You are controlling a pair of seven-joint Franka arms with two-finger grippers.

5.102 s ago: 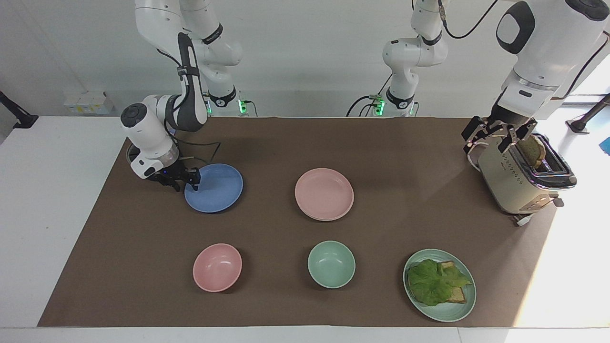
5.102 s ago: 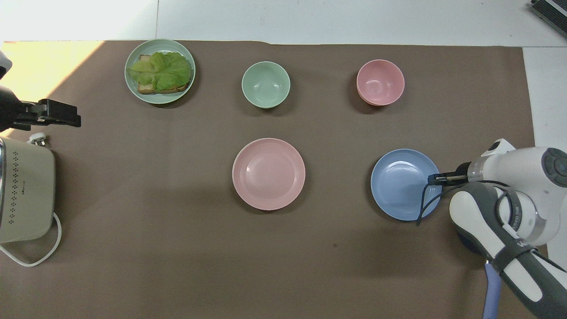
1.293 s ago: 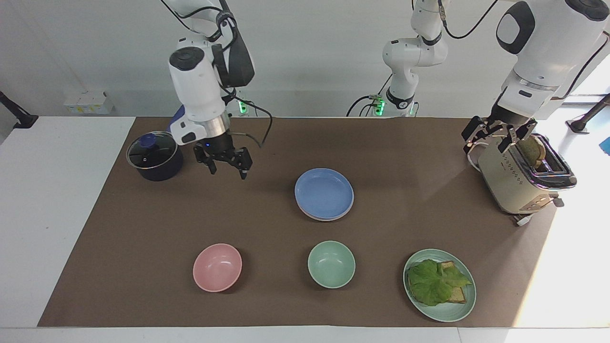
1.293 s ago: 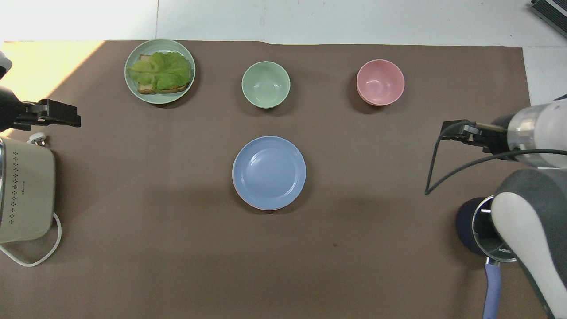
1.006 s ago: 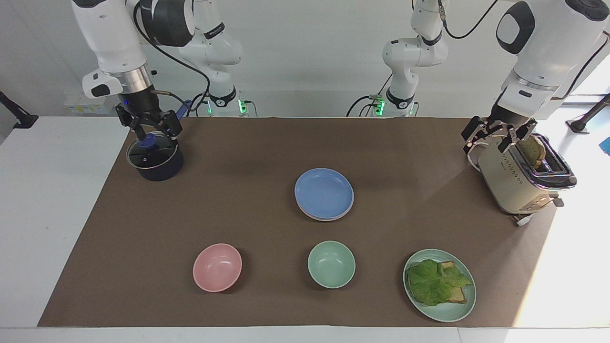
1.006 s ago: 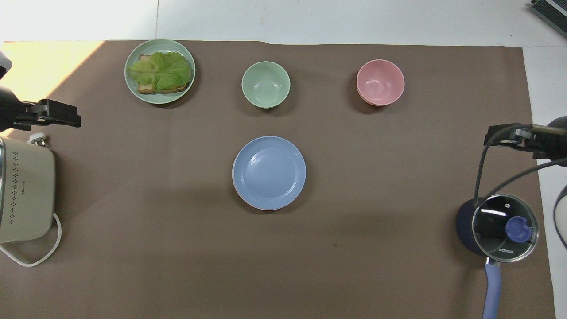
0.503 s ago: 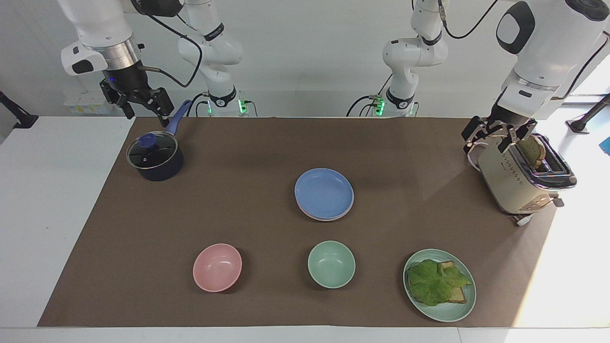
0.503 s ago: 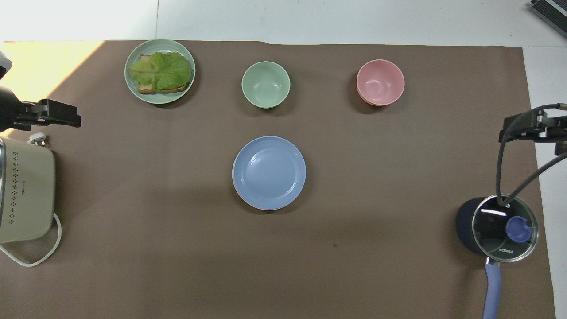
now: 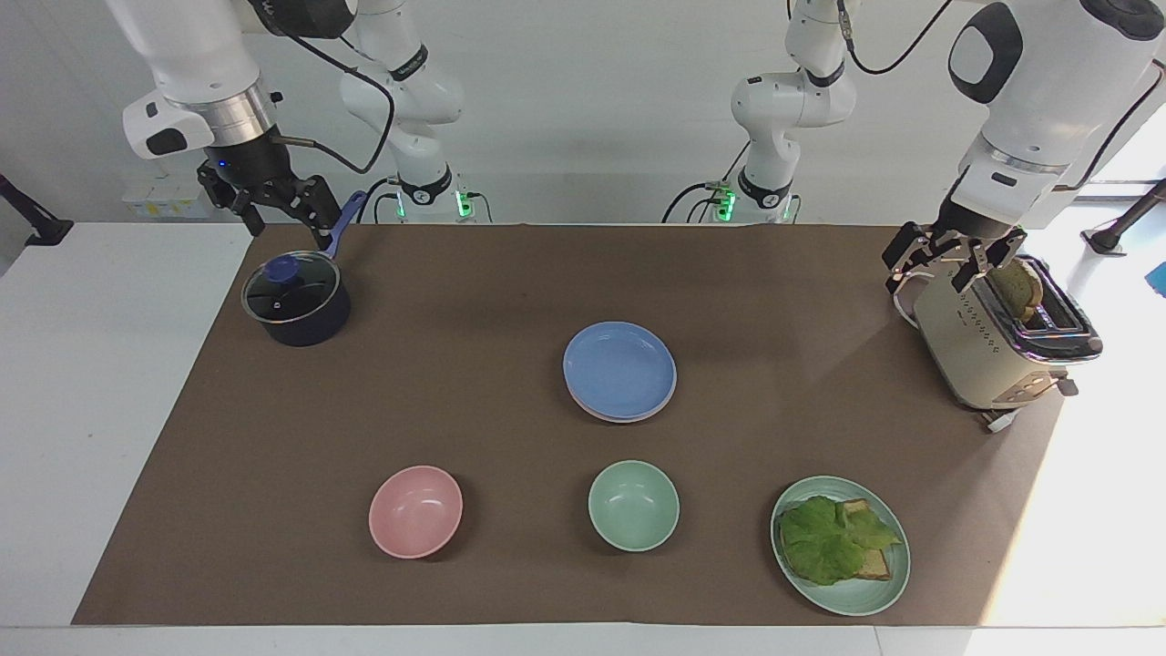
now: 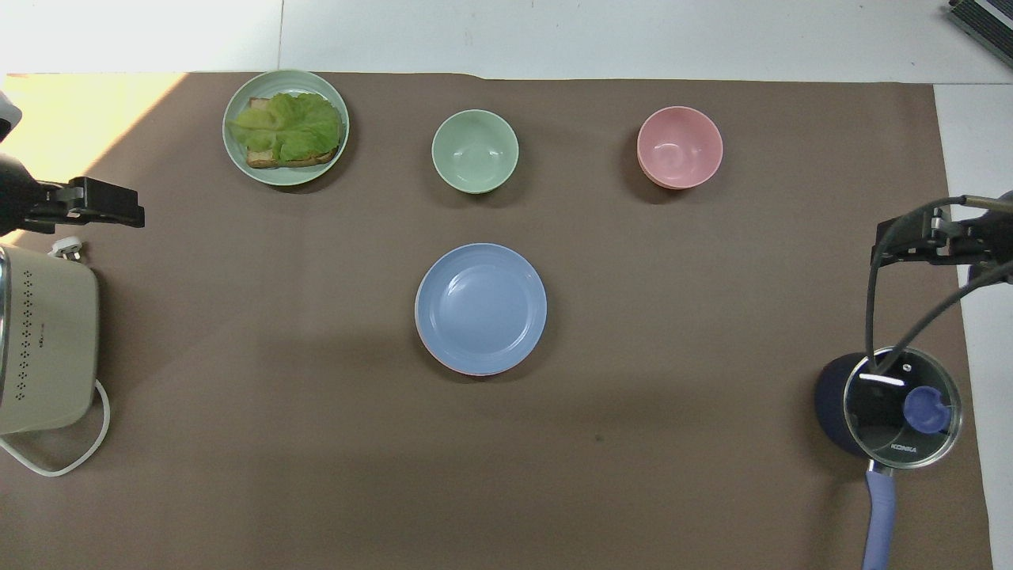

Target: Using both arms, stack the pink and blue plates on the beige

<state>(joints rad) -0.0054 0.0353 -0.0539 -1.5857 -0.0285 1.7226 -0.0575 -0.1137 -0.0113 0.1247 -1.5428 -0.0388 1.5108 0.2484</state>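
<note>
The blue plate (image 9: 619, 367) (image 10: 480, 305) lies on the pink plate in the middle of the mat. Of the pink plate only a thin rim (image 9: 629, 420) (image 10: 473, 374) shows under it. The beige plate is hidden. My right gripper (image 9: 280, 217) (image 10: 912, 237) hangs open and empty over the mat's edge at the right arm's end, higher than the pot and beside it. My left gripper (image 9: 949, 266) (image 10: 101, 209) waits open just above the toaster (image 9: 988, 342) (image 10: 43, 348).
A dark pot with a glass lid (image 9: 296, 301) (image 10: 898, 404) stands near the right gripper. Farther from the robots than the stack are a pink bowl (image 9: 415, 511) (image 10: 679, 147), a green bowl (image 9: 633, 505) (image 10: 475, 150) and a green plate (image 9: 856, 606) (image 10: 237, 154) with toast and lettuce.
The blue plate went from the right arm's end onto the pink plate. My right gripper let go, swung back over the pot and rose. The left arm has not moved.
</note>
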